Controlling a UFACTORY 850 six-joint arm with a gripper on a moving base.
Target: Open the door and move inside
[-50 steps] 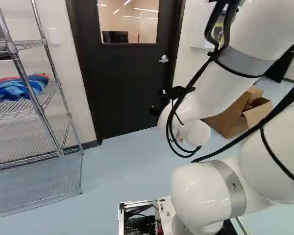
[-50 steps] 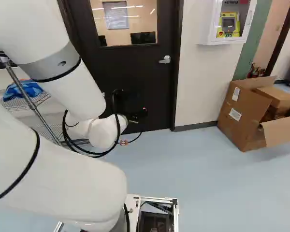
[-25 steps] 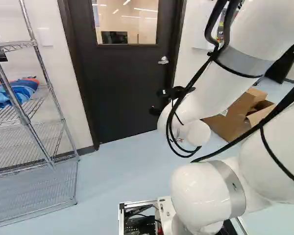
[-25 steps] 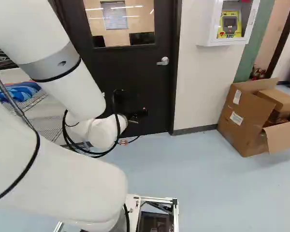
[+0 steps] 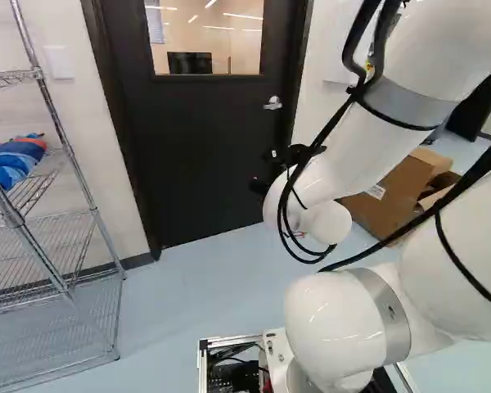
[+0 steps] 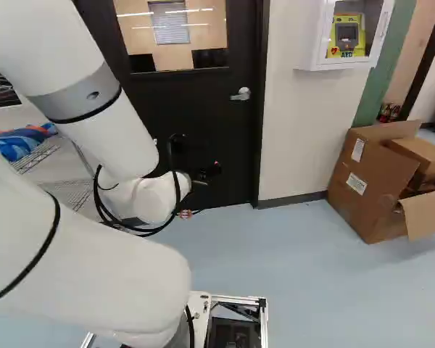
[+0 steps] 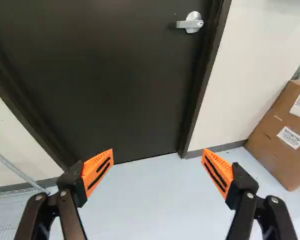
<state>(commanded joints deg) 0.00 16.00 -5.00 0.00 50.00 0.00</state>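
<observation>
Holds gripper point(image 7: 157, 160) spread wide and empty before a closed door point(image 7: 115, 75), short of and below its lever handle point(image 7: 190, 23). Could bump the dark panel or miss the lever if driven straight ahead, being aimed too low and off to one side. Reaches forward on a bent arm point(image 6: 116, 138), tilted down toward the doorway's foot.

Door point(image 5: 204, 147) between rack point(image 5: 57, 327) and box point(image 6: 370, 192)

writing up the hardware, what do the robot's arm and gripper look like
The arm has glossy white rounded segments, grey bands at joints and black cables strapped along it with black ties. The gripper has two black linkage fingers with screws, tipped by ribbed orange pads with dark slots.
</observation>
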